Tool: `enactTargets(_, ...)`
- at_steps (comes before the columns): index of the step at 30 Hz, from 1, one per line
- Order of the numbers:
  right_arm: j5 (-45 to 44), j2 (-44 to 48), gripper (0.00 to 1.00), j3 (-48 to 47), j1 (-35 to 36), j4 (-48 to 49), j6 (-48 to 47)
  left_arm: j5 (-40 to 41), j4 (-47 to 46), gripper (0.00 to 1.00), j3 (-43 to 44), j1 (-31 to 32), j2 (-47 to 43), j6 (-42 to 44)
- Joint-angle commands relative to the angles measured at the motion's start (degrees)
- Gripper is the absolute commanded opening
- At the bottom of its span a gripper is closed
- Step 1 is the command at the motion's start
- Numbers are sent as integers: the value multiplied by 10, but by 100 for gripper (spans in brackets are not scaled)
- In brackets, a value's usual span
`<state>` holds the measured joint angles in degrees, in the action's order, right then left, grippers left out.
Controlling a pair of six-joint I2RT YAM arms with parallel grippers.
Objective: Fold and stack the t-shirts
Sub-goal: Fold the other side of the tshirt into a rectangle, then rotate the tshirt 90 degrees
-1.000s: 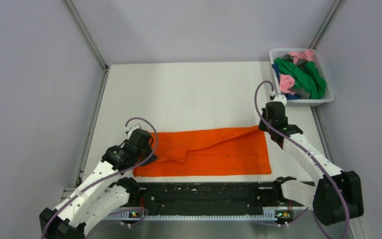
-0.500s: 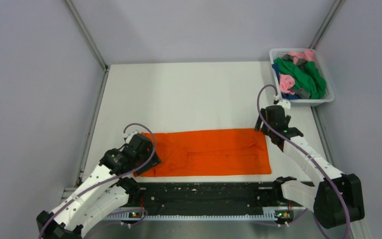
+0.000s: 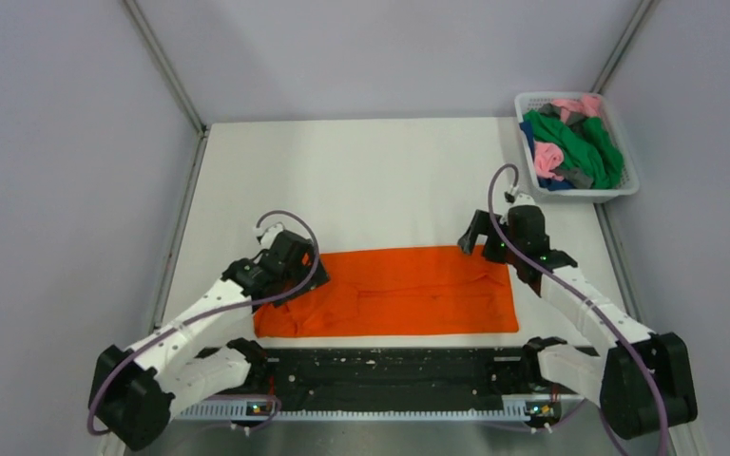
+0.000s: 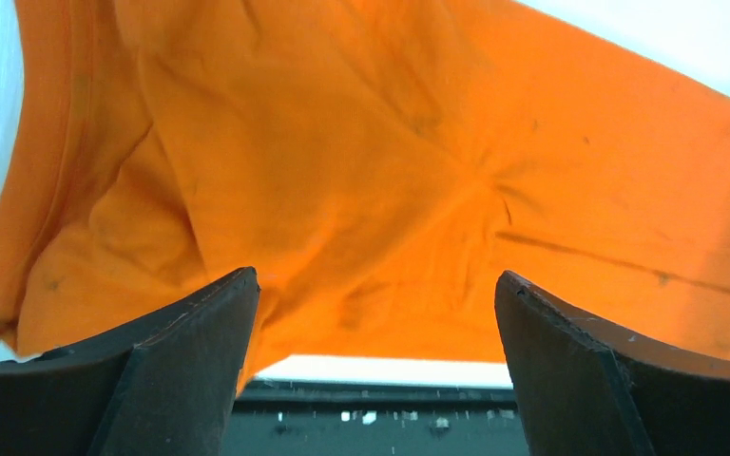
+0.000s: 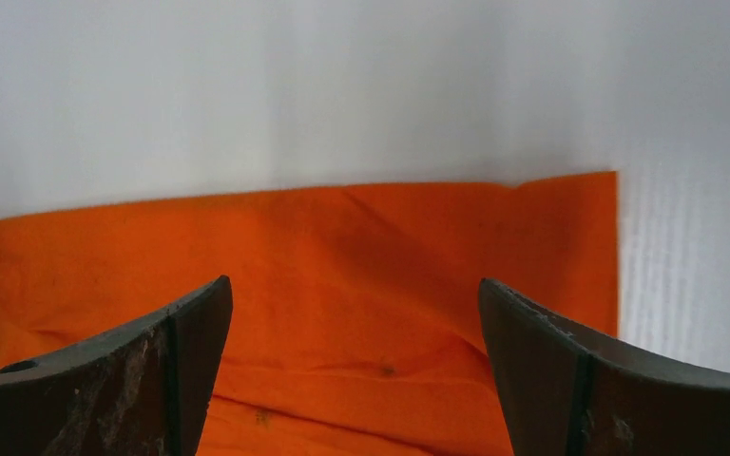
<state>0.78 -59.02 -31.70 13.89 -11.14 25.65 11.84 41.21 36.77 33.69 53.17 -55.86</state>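
No writing, label, brand, number or sign can be read in any of the views.

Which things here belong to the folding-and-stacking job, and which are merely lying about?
Belonging to the job:
orange t-shirt, laid out flat
heaped t-shirts, green, pink, blue and grey

Merely there:
white mesh basket holding the heap
table
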Motion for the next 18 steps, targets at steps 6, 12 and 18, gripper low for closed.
enactTargets(6, 107, -137, 99, 16, 5, 42, 33, -9, -175, 99, -15, -122, 172, 22)
enactTargets(12, 114, -107, 99, 70, 13, 28, 60, 2, -231, 99, 52, -190, 301, 64)
enactTargets(18, 106, -54, 99, 89, 67, -8, 73, -36, -214, 99, 320, -196, 533, 99)
